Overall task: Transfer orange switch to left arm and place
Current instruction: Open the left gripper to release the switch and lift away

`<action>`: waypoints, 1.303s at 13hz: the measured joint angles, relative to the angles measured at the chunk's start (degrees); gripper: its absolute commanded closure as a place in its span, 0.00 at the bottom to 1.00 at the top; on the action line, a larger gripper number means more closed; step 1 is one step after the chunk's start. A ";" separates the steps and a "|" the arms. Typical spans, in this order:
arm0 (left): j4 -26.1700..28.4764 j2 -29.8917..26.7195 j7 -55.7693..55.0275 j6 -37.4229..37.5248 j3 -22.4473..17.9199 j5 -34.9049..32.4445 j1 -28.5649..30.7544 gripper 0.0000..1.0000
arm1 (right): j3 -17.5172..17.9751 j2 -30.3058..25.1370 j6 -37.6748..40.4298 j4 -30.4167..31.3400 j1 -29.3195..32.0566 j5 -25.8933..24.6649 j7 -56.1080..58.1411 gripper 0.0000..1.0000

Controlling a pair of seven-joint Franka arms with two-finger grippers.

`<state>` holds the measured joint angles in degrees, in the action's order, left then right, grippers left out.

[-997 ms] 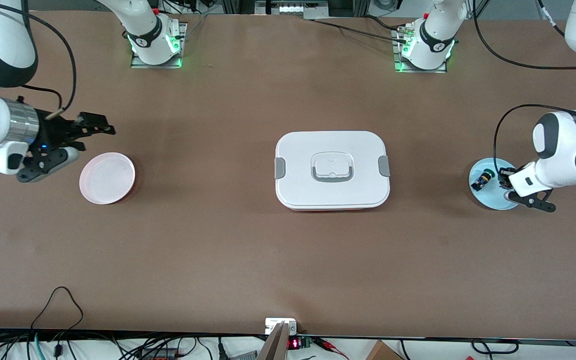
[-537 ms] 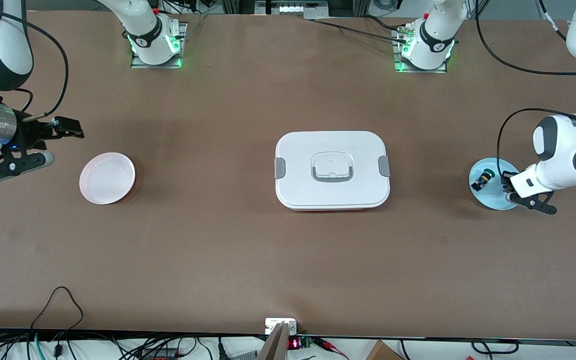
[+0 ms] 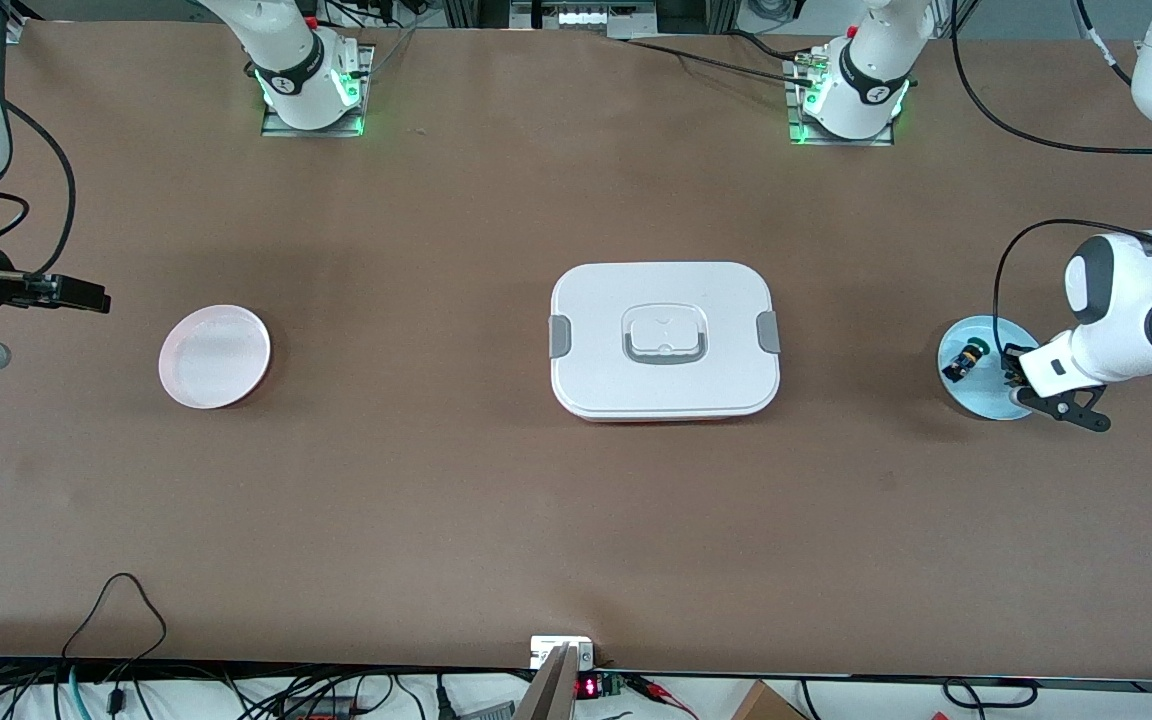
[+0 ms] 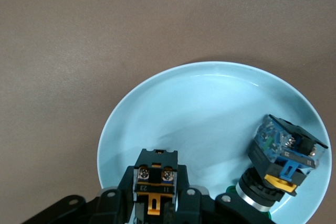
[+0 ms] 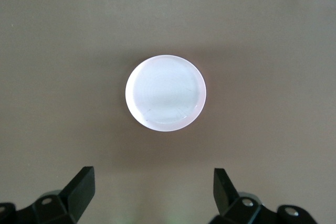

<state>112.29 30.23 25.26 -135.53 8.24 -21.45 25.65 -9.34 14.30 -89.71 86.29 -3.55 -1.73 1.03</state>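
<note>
Brown matte table (image 3: pixel 496 500) is cable-edged; left gripper (image 4: pixel 155 203) is clamped on the small black orange-marked switch (image 4: pixel 154 184) over the pale blue round plate (image 4: pixel 210 114); right gripper (image 5: pixel 152 192) is held wide open, empty.

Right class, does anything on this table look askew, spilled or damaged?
Nothing stands out. The box sits closed and square, the pink plate lies flat, and the green-capped switch lies on its side in the blue plate.
</note>
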 measured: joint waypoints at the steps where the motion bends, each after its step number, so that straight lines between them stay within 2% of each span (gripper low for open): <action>1: -0.25 0.18 0.05 0.00 0.00 0.00 0.00 0.00 | 0.16 -0.01 -0.13 -0.22 -0.31 0.00 -0.70 0.00; 4: -1.31 0.81 0.79 0.04 -0.01 0.00 0.10 0.00 | 0.49 -0.79 -1.35 0.12 -1.85 0.00 -1.18 0.00; 7: -3.38 0.97 0.98 2.46 0.13 0.00 0.12 0.00 | 0.49 -4.59 -8.08 6.20 -2.32 0.00 -1.22 0.00; 9: -10.01 0.92 1.11 11.78 1.51 0.00 0.07 0.00 | 0.45 -7.38 -10.14 10.23 -2.31 -0.01 -1.21 0.00; 11: -18.43 0.73 1.13 24.50 4.66 0.01 -0.35 0.00 | 0.47 -8.66 -10.63 11.45 -2.34 0.00 -1.20 0.00; 12: -21.66 0.41 1.12 28.53 6.23 0.24 -0.63 0.00 | 0.49 -8.86 -10.92 11.45 -2.36 0.00 -1.20 0.00; 14: -24.36 -1.07 1.07 31.16 7.65 2.46 -0.88 0.00 | 0.53 -8.73 -12.00 10.88 -2.57 -0.03 -1.09 0.00; 17: -25.19 -4.97 1.09 34.04 8.49 5.63 -0.84 0.00 | 0.66 -7.52 -12.03 8.24 -3.19 -0.05 -1.05 0.00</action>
<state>87.10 25.26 26.35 -101.49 16.73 -15.82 24.81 -8.68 6.78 -101.74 94.52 -6.74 -1.78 -0.03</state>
